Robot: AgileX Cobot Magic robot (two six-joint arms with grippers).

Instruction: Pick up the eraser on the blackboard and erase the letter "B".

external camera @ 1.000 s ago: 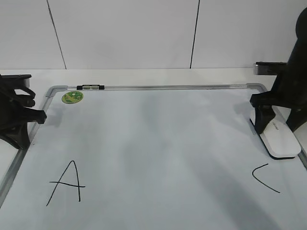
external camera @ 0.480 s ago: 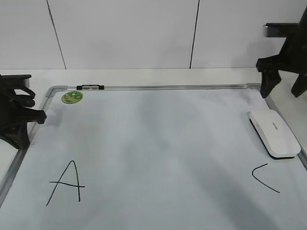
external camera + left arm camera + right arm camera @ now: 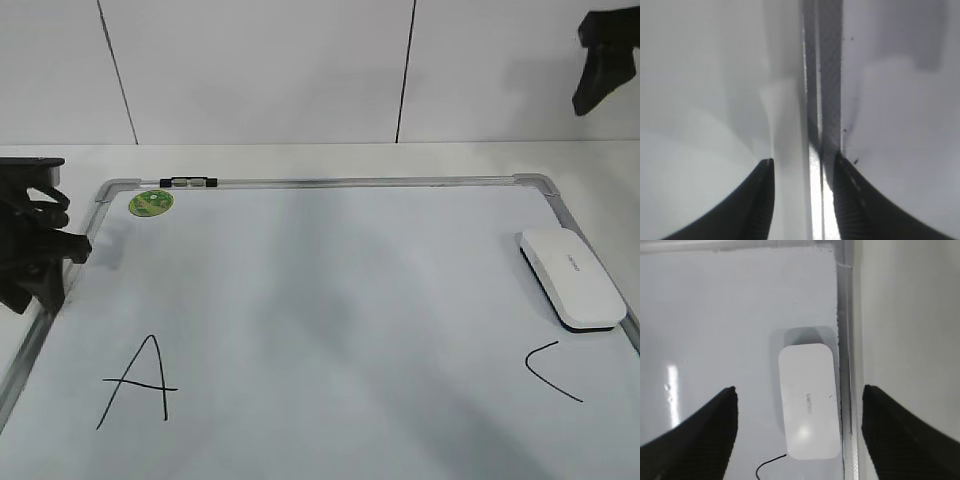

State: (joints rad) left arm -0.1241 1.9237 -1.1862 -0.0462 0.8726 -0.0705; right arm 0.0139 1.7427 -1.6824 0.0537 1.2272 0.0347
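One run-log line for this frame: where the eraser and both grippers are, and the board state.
eraser: flat on board, right edge | right gripper: open, above | left gripper: open, left frame | B: absent

The eraser (image 3: 571, 277), a white oblong block with rounded corners, a dark underside edge and small grey lettering on top, lies flat on the board (image 3: 330, 300) close beside its right frame, angled slightly, just above the black "C" (image 3: 552, 371). The board is a large white sheet in a silver-grey frame with grey corner pieces, lying flat, with a black "A" (image 3: 138, 382) at lower left. No "B" is visible on the surface between the two letters.
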